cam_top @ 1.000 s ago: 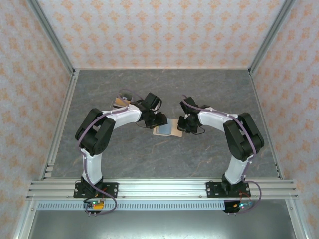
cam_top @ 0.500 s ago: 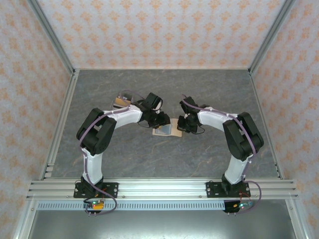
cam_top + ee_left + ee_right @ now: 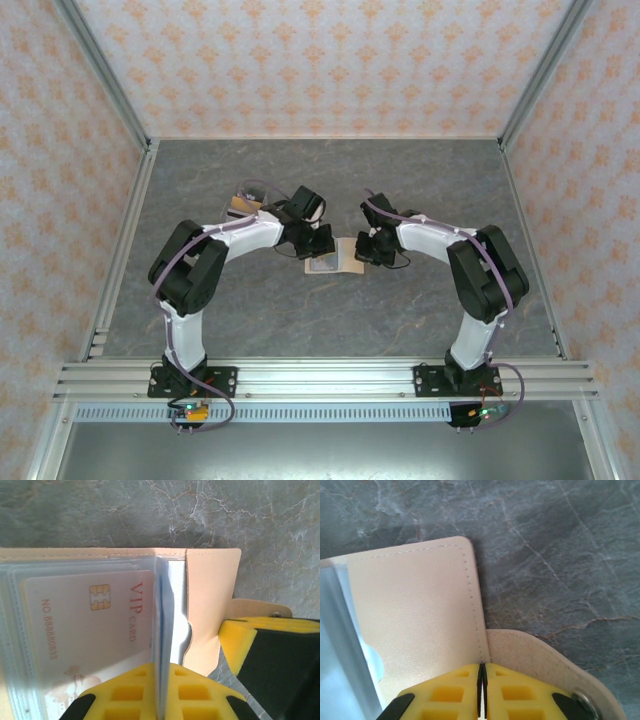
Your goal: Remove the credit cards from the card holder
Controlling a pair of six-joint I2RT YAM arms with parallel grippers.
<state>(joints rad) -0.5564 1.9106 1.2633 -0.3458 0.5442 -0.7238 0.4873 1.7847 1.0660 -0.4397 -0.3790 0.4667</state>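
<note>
- The holder (image 3: 335,264) lies spread open near the middle of the table (image 3: 420,180), between the two grippers.
- The left gripper (image 3: 160,677) is at the holder's 10 o'clock seen from above. Its yellow pads are closed on one clear sleeve (image 3: 162,610), which stands on edge.
- At that sleeve's 9 o'clock, a pale card (image 3: 85,630) (gold chip, red "VIP CARD") lies flat in another clear pocket.
- The right gripper (image 3: 481,675) is at the holder's 3 o'clock, pads nearly closed. Its tips are where the tab (image 3: 535,660) joins the holder's edge; whether they pinch leather I cannot tell.
- A card pile (image 3: 241,204), tan and dark, sits well apart at the holder's 10 o'clock.
</note>
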